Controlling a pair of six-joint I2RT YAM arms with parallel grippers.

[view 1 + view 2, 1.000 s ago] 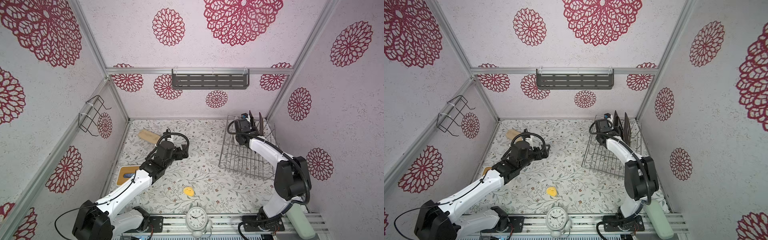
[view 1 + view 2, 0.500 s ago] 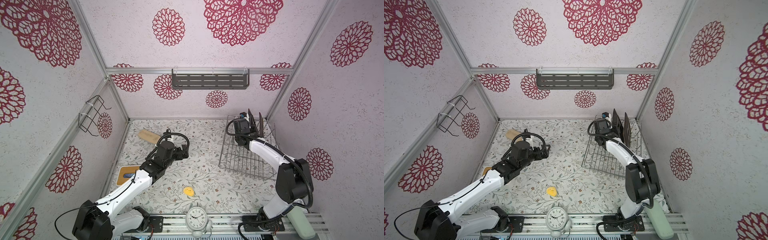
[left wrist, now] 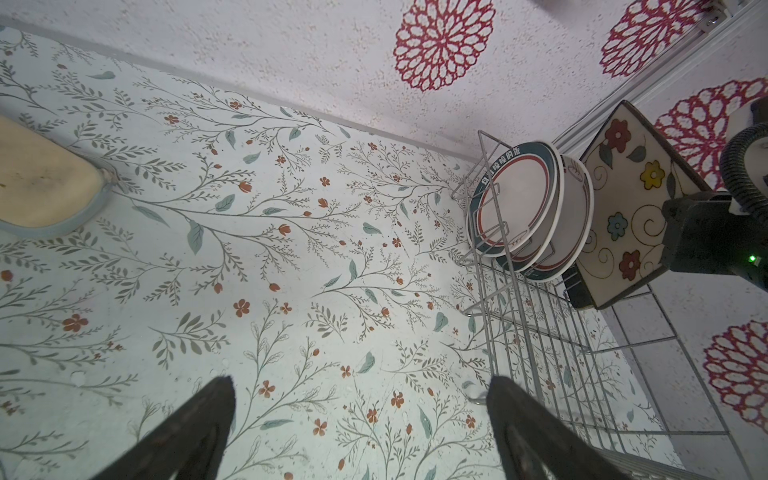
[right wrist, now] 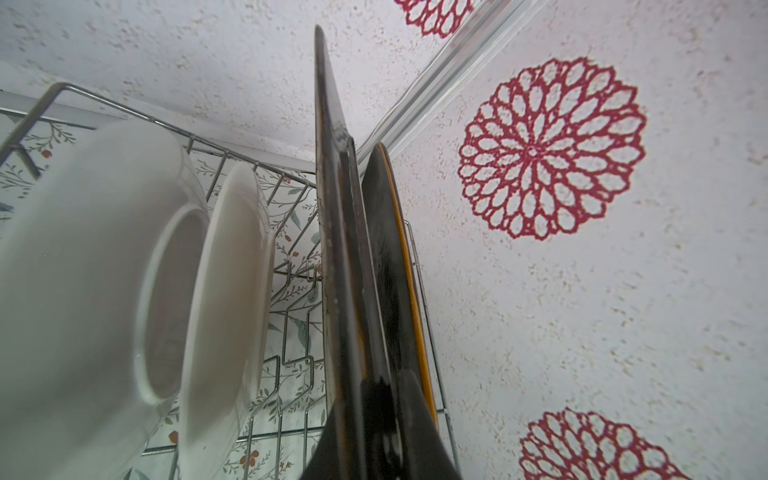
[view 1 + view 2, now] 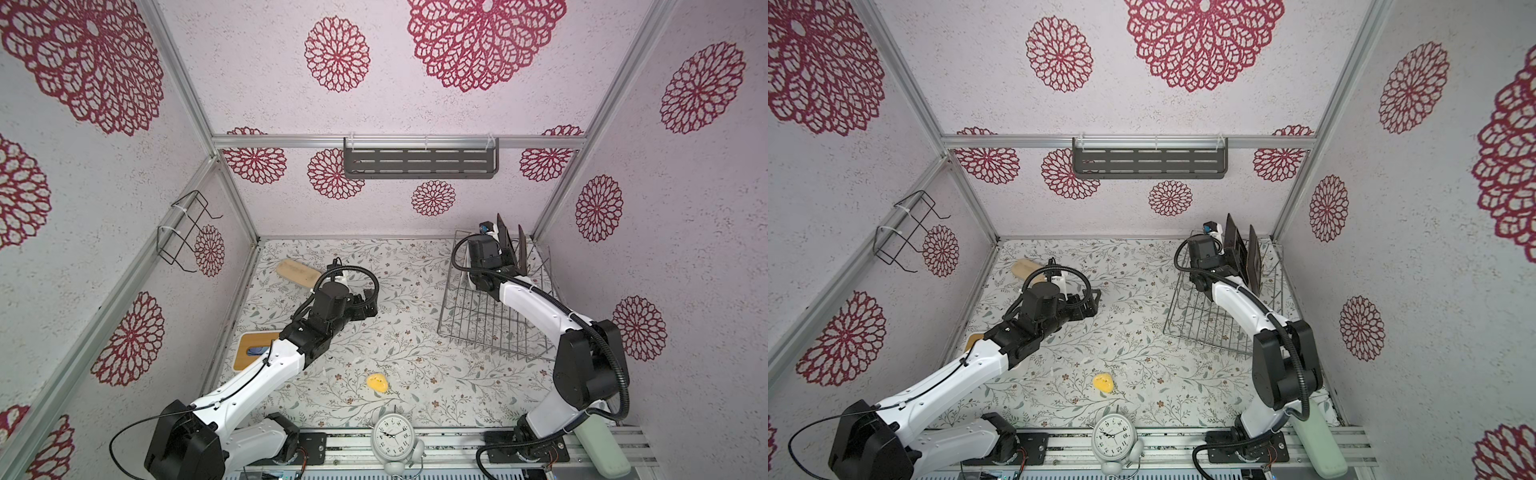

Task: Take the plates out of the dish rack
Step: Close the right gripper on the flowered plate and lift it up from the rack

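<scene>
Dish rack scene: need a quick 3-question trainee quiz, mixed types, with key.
1. True or false: the left gripper holds a plate.
2. The right gripper is shut on: A) a round plate B) the flowered square plate C) the rack's wire.
3. How many plates are in the dish rack?
Key: 1 false, its fingers are open and empty. 2 B. 3 four.
</scene>
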